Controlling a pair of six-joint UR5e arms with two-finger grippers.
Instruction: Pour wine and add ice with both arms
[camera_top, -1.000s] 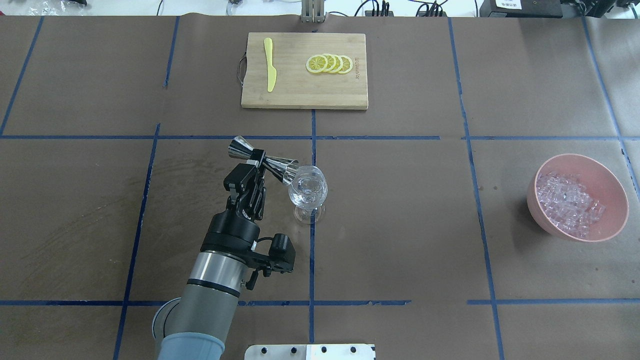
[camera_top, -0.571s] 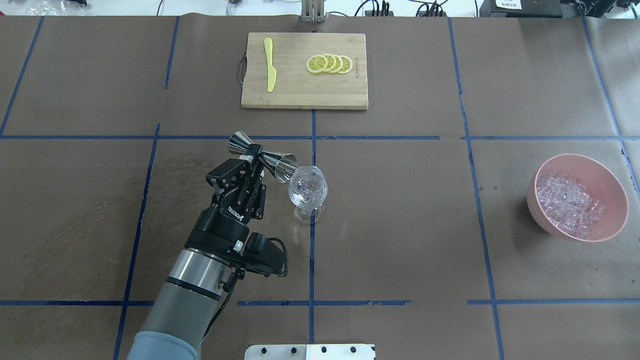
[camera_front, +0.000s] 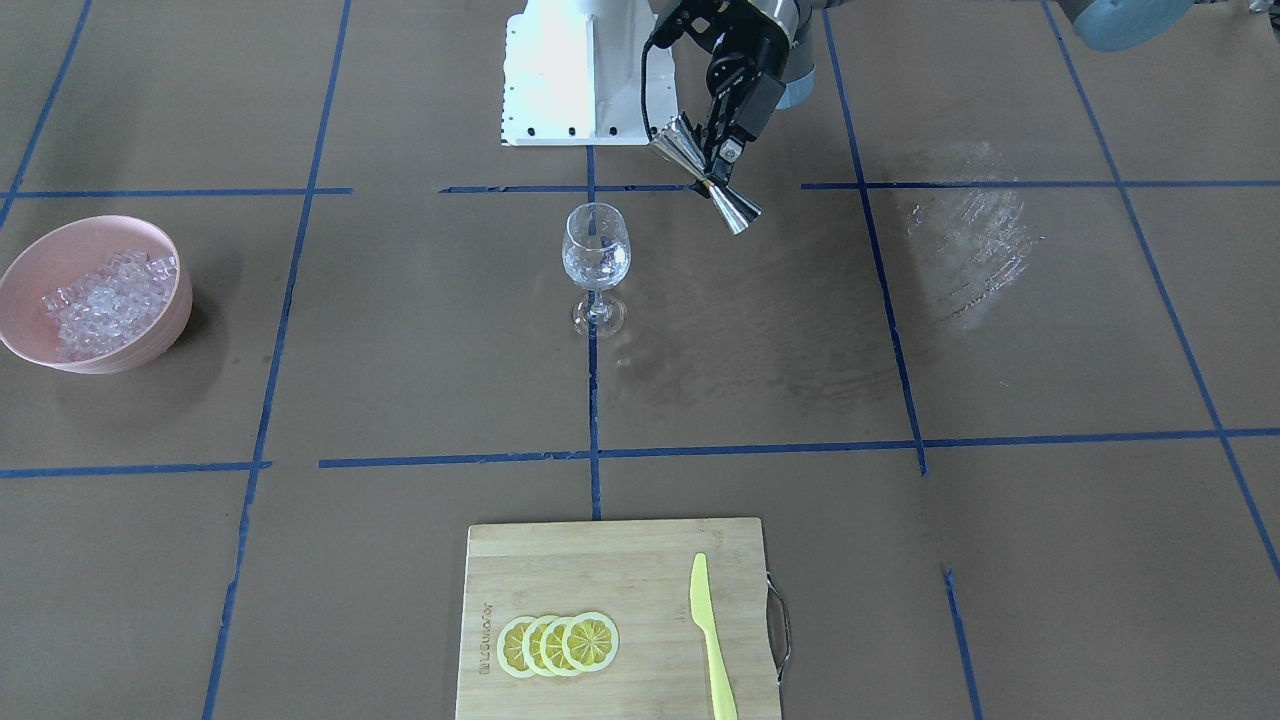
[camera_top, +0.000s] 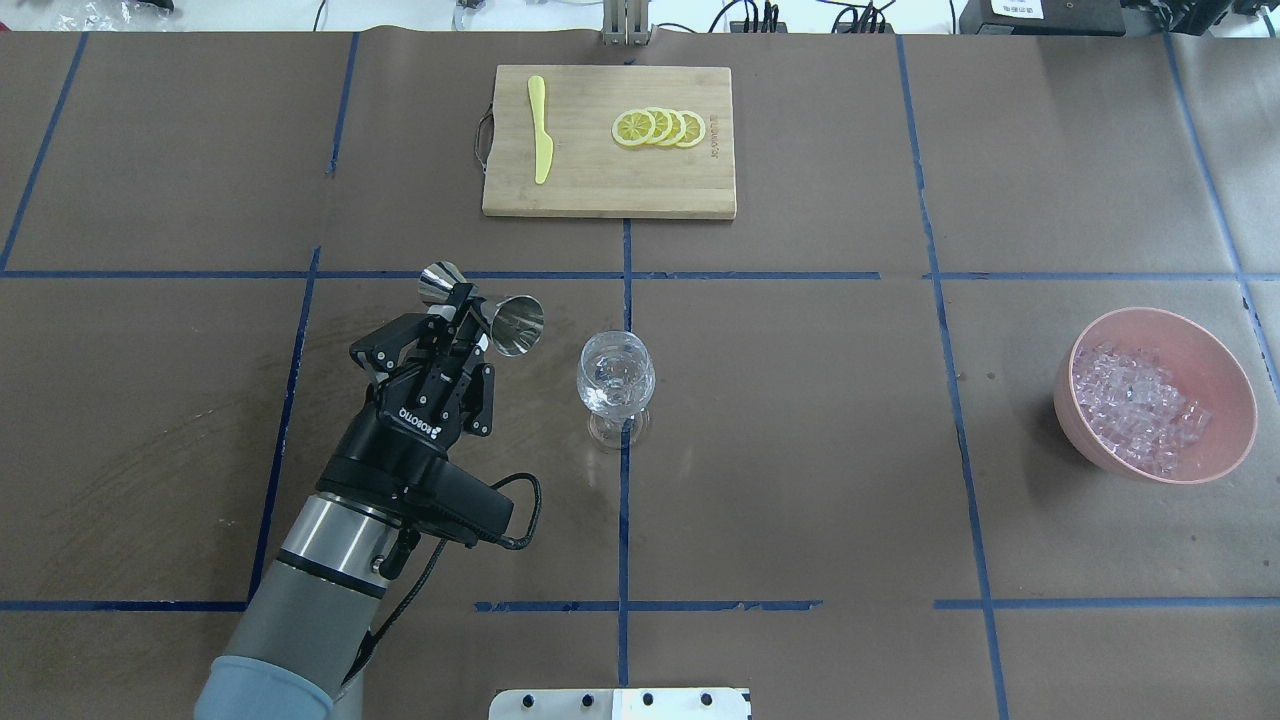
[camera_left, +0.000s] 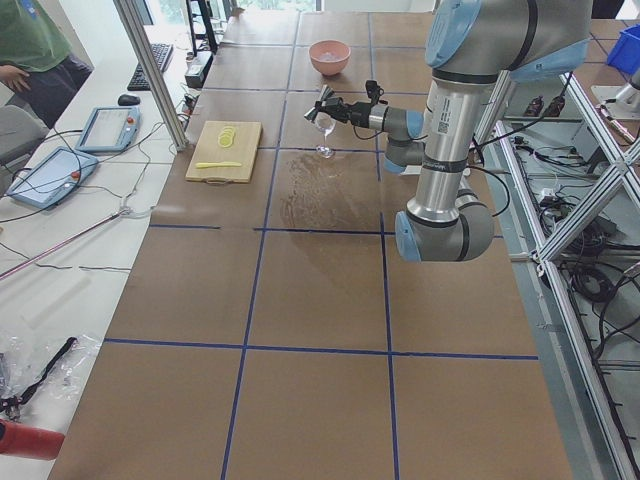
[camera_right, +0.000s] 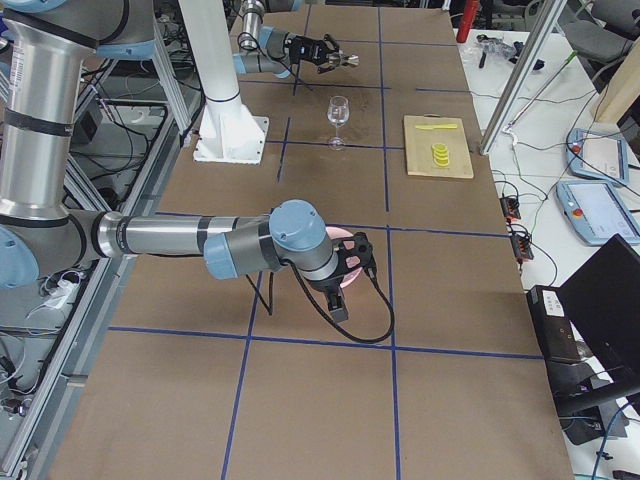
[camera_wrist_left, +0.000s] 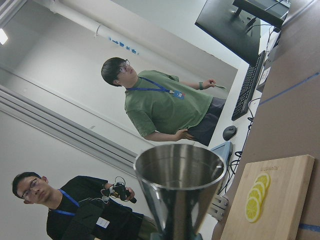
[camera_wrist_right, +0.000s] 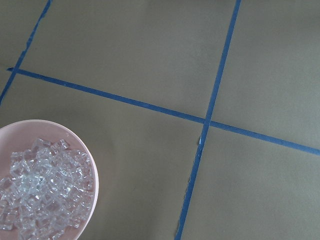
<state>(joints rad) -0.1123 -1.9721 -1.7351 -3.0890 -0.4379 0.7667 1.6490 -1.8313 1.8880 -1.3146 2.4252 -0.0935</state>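
Note:
My left gripper (camera_top: 462, 322) is shut on the waist of a steel double-cone jigger (camera_top: 482, 312), held on its side in the air to the left of the wine glass (camera_top: 615, 385). The jigger (camera_front: 705, 185) and gripper (camera_front: 718, 165) also show in the front view, apart from the glass (camera_front: 596, 262). The left wrist view looks into the jigger's cup (camera_wrist_left: 177, 187). The glass stands upright with a little clear liquid in it. The ice (camera_top: 1135, 405) fills a pink bowl (camera_top: 1225, 400) at the right. My right gripper (camera_right: 347, 262) shows only in the right side view, near the bowl; it is wide open.
A bamboo cutting board (camera_top: 590, 185) at the far middle holds lemon slices (camera_top: 660, 127) and a yellow knife (camera_top: 540, 130). The white pedestal (camera_front: 560, 70) stands at the robot's side. A damp patch (camera_front: 960, 250) marks the paper. Two people (camera_wrist_left: 165, 107) stand beyond the table.
My left arm has drawn back to the left, carrying the jigger away from the glass's rim and turning it closer to upright. The glass and bowl have not moved.

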